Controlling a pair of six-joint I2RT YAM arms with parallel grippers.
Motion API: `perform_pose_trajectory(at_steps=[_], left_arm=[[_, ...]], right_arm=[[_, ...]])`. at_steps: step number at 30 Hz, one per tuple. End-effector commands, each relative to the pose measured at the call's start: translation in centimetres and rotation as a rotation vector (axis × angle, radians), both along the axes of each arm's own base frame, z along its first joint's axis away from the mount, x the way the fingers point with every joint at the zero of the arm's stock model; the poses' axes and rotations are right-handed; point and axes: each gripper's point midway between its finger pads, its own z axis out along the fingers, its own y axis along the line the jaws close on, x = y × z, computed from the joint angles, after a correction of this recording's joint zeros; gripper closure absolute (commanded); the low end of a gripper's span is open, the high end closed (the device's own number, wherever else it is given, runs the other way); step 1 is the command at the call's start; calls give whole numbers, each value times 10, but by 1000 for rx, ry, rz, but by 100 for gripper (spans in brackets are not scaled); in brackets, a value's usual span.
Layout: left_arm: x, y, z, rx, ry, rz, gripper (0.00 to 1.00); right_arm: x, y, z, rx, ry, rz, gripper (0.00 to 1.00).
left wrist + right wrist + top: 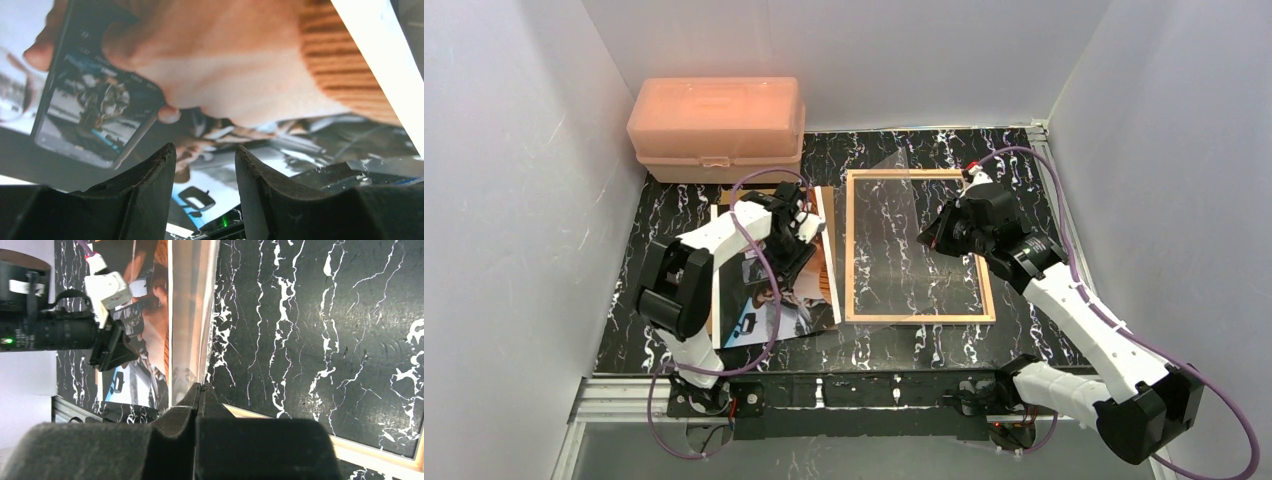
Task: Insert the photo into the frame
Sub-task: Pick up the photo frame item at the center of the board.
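The glossy photo (pixel 759 312) lies face up directly beneath the left end effector (pixel 792 268). The tan-edged frame (pixel 919 317) lies flat under the right end effector (pixel 929 238).

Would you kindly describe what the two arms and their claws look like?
The left arm and right arm match: smooth white shells on the links, bulky black housings at the joints. A thin purple cable loops loosely along each. The left claw and right claw have dark, matte, wedge-shaped fingers with rough edges.
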Motion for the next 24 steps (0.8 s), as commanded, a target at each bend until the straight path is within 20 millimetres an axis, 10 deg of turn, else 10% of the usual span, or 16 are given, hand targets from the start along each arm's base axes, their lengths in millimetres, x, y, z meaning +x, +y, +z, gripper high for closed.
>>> perform_pose_trajectory(at_steps=[1,10,17,24], left_arm=[[3,-4,-17,57,3,-33,55],[5,-9,-37,103,15,-82,58],[0,-3,-43,128,21,-102,60],[-5,0,-46,133,31,-107,60]], right_arm=[[-3,7,11,79,-20,6,99],[-13,19,14,173,-13,55,97],[-18,34,10,241,13,110,61],[-19,36,-5,230,68,116,53]])
